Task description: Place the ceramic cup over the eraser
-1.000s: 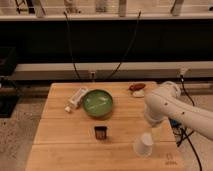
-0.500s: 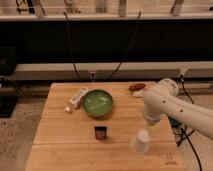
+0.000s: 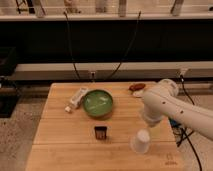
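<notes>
Gripper (image 3: 144, 129) above inverted ceramic cup (image 3: 141, 143), surface (image 3: 60, 135) 4 o'clock. Grip cup, shift to eraser (image 3: 100, 132) at cup's 9 o'clock, centre rim, lower straight.

One white arm (image 3: 175, 107) comes in from the right edge. Its forearm rises up-left to a bulky rounded joint, which sits above and right of the gripper (image 3: 143, 128). From that joint the wrist (image 3: 150, 116) drops steeply down-left. The gripper is at the arm's low end, pointing down, just under the wrist. Its state is not readable.
</notes>
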You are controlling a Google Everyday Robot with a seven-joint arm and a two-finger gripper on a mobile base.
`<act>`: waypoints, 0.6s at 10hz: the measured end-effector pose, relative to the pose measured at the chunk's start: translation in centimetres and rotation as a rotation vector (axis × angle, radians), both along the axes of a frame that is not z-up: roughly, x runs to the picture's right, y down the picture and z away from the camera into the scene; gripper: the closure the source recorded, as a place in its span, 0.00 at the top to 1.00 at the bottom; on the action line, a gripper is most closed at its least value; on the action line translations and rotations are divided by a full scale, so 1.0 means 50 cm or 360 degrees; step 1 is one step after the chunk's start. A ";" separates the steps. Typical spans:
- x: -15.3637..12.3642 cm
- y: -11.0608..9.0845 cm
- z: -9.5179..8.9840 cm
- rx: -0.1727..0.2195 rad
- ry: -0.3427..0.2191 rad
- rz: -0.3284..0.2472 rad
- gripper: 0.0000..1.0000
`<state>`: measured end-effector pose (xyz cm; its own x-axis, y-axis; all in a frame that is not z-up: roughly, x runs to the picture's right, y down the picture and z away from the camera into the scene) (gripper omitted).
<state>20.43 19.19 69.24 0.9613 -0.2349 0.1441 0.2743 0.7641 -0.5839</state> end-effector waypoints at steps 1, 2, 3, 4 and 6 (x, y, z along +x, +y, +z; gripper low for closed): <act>-0.008 0.014 -0.009 0.0003 -0.0018 -0.0005 0.80; -0.017 0.028 -0.015 0.0009 -0.0033 -0.0013 0.80; -0.031 0.042 -0.019 0.0014 -0.0054 -0.0023 0.80; -0.036 0.051 -0.020 0.0015 -0.0062 -0.0031 0.80; -0.050 0.075 -0.013 0.0032 -0.0078 -0.0066 0.80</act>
<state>17.95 22.92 68.59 0.9425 -0.2779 0.1858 0.3341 0.7627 -0.5537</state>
